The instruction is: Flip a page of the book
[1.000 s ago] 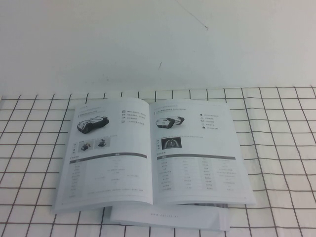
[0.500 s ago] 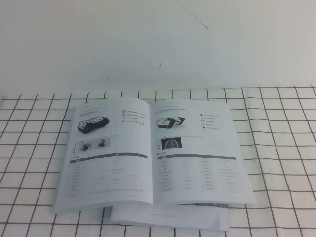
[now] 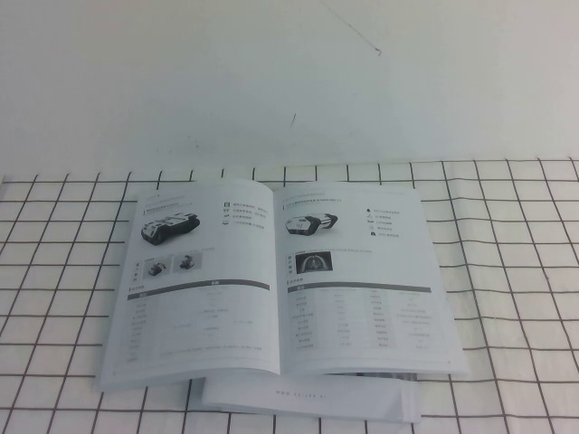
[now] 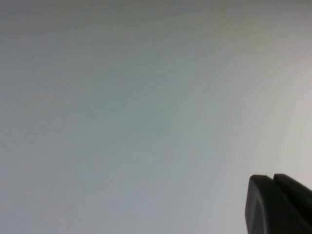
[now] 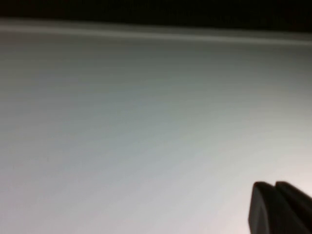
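Note:
The book (image 3: 208, 298) lies open and flat on the checked cloth in the high view. Its left page shows a dark wheeled rover and a table. The page (image 3: 362, 289) on the right lies flat, face up with a sleek white-and-black vehicle and a dark inset photo. Neither arm shows in the high view. My left gripper (image 4: 273, 179) shows only as two black fingertips pressed together, facing a plain white surface. My right gripper (image 5: 275, 186) shows the same way, fingertips together, empty, facing a white surface with a dark band at the far edge.
A plain white booklet (image 3: 308, 396) with one row of tiny print lies under the book's near edge. The white cloth with a black grid (image 3: 516, 271) covers the table. A white wall (image 3: 289, 81) stands behind.

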Motion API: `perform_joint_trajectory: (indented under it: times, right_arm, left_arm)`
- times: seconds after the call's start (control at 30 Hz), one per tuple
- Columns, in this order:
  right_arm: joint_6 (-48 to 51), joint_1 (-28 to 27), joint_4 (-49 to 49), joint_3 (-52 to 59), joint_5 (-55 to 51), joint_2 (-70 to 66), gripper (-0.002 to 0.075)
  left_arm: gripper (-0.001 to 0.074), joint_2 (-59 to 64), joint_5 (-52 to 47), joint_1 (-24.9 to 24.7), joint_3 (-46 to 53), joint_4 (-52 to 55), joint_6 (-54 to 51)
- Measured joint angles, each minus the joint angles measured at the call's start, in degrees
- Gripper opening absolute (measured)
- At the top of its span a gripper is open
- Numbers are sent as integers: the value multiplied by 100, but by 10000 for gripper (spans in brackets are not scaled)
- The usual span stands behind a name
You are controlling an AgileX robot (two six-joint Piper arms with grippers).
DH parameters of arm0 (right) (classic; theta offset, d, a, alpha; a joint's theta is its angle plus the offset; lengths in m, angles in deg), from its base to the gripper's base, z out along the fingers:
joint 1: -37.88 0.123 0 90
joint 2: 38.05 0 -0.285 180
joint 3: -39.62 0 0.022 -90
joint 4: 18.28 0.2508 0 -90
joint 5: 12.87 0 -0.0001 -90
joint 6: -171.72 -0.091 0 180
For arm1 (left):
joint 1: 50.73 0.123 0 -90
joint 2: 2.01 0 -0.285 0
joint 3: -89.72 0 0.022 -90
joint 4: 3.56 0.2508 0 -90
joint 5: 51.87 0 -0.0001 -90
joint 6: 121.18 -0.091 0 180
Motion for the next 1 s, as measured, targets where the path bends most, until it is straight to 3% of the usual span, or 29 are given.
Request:
perform_joint_trajectory:
  times: [0.23,0.43,0.6,1.0]
  right_arm:
    - [1203,0,-25,-913,-1847,-1530,-1]
    - [2129,0,-51,-922,-3376,-2431,-1]
    - [2308,0,137,-922,-4729,-2747,-1]
    - [2049,0,1276,226,-5410,-3980,-1]
  left_arm:
    - [-2,1319,-2301,0,-994,0,-272]
    - [-2,2327,-4102,0,-1136,-157,289]
    - [-2,3014,-5351,0,-1136,-298,566]
    - [-2,4541,-5537,0,-1136,-1318,609]
